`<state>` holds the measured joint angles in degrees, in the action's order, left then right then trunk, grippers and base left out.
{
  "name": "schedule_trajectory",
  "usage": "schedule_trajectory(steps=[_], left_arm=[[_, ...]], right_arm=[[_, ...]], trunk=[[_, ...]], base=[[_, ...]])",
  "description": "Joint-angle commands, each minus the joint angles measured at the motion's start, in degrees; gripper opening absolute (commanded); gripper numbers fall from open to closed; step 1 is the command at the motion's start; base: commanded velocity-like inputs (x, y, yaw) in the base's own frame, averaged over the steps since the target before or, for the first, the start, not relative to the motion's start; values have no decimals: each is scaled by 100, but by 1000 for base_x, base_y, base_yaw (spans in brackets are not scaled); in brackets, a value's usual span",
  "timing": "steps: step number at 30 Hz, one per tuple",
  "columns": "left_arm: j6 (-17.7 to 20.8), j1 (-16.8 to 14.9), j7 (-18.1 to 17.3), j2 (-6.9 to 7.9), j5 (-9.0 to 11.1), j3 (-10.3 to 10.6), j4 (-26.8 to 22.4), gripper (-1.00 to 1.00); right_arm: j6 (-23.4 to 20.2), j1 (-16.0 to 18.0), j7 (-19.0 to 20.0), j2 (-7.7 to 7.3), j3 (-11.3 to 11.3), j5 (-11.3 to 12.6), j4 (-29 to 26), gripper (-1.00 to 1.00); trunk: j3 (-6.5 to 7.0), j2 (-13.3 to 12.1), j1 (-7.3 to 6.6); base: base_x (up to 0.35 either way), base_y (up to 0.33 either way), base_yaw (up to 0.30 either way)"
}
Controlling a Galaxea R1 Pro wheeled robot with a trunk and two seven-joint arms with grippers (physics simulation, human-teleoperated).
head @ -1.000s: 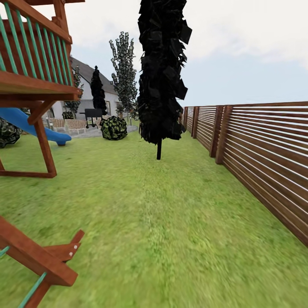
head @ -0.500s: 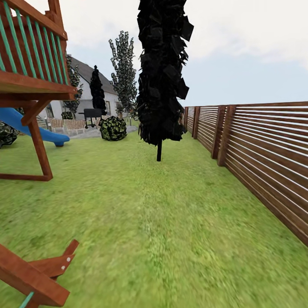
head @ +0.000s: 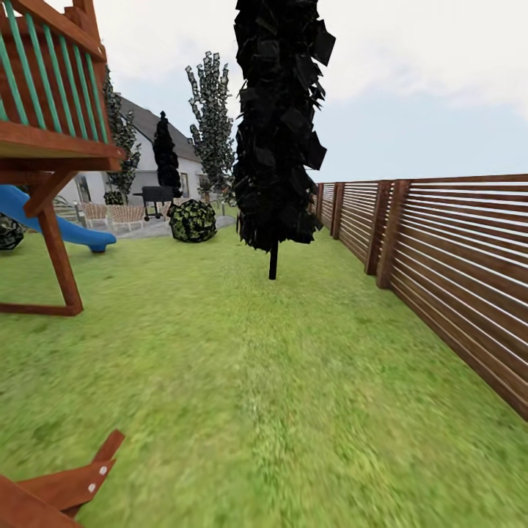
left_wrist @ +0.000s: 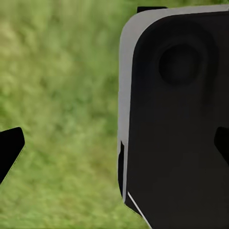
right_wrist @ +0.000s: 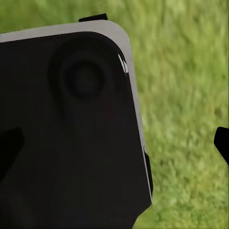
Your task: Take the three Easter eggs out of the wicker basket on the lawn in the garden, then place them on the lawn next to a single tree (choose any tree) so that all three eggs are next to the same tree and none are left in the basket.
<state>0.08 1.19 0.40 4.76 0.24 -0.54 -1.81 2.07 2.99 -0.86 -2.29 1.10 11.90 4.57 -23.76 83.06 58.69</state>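
No eggs and no basket can be made out from the head; the robot looks to be travelling, so the step in hand is most likely the search for the basket. The lawn (head: 279, 381) runs ahead between a play tower (head: 51, 147) on the left and a slatted fence (head: 455, 271) on the right. A near-black tree (head: 277, 125) on a thin dark trunk stands mid-lawn; it would do, as any tree may be chosen. Farther back, near the white house (head: 158, 158), a pale-flecked tree (head: 213, 125) rises beside a bush (head: 193, 220), and a blue slide (head: 62, 227) slopes down under the tower.

Each wrist camera looks down on grass past a dark, grey-edged part of the robot's own body. Dark finger tips of the left pincer (left_wrist: 114, 148) and the right pincer (right_wrist: 114, 143) sit at opposite edges of their pictures, well apart, so both read as spread wide with nothing between them.

Next, I judge, the base must turn or drive on until the basket appears, then stop close enough to reach in.
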Motion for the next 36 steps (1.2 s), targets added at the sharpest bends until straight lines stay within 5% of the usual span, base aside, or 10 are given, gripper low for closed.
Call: schedule_trajectory(steps=[1, 23, 36], left_arm=[[-1, 4, 4, 5, 2, -3, -13, 100], [1, 4, 4, 44, 2, -7, -129, 100], [1, 4, 4, 38, 4, -7, -127, 100]], right_arm=[[22, 9, -2, 1, 13, 42, 18, 100], [27, 9, 12, 5, 17, 30, 21, 100], [-4, 9, 15, -117, 25, 17, 53, 100]], trunk=[[-5, 2, 3], [-5, 2, 3], [-5, 2, 3]], base=[[325, 0, 0], [325, 0, 7], [325, 0, 73]])
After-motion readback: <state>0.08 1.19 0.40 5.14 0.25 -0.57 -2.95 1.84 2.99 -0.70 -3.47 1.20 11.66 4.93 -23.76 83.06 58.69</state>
